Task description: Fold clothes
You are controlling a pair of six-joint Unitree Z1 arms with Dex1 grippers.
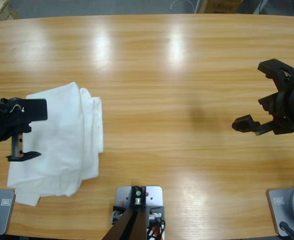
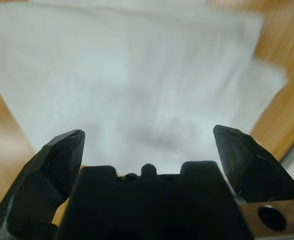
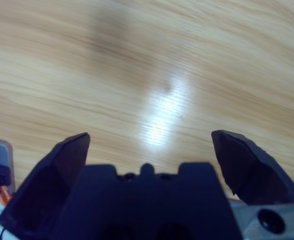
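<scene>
The clothes [image 1: 66, 137] lie as a folded white bundle at the table's left, layered edges along the right side. My left gripper [image 1: 29, 131] hovers over the bundle's left part, jaws open and empty; the white cloth [image 2: 136, 75] fills the left wrist view beyond the jaws. At the far right my right gripper [image 1: 259, 95] stands open over bare wood, far from the clothes. The right wrist view shows only the tabletop [image 3: 152, 75] between its spread jaws.
The long wooden table [image 1: 177, 75] stretches between the two arms. A floor strip and boxes show beyond the far edge [image 1: 136, 15].
</scene>
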